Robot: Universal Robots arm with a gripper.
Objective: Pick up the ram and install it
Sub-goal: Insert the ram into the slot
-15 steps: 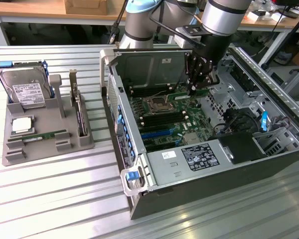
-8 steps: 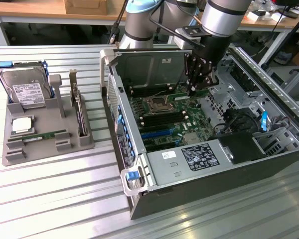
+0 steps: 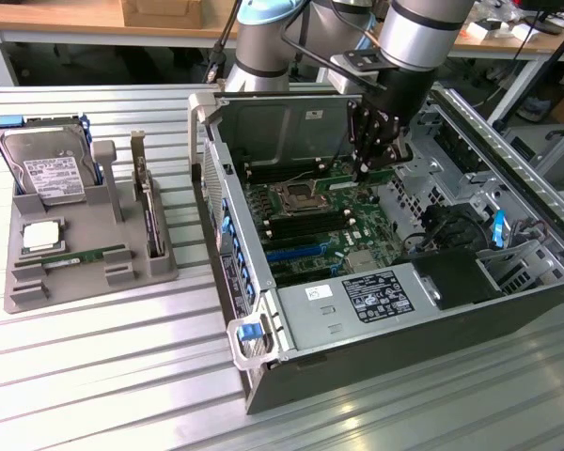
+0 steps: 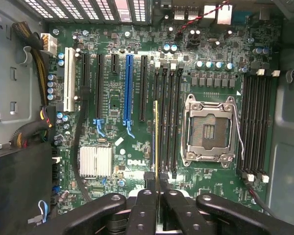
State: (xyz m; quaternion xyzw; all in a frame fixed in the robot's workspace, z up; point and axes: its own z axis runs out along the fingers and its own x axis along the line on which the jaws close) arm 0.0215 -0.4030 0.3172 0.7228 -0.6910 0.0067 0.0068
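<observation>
The gripper (image 4: pixel 156 188) is clenched on the ram (image 4: pixel 156 137), holding it edge-down over the slots (image 4: pixel 167 122) so it can seat.

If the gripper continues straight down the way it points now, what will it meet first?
Most likely the black memory slots on the green motherboard, beside the silver processor socket. The black gripper is shut on the thin green ram stick, whose lower edge would arrive first. Exact slot alignment is unclear.
</observation>
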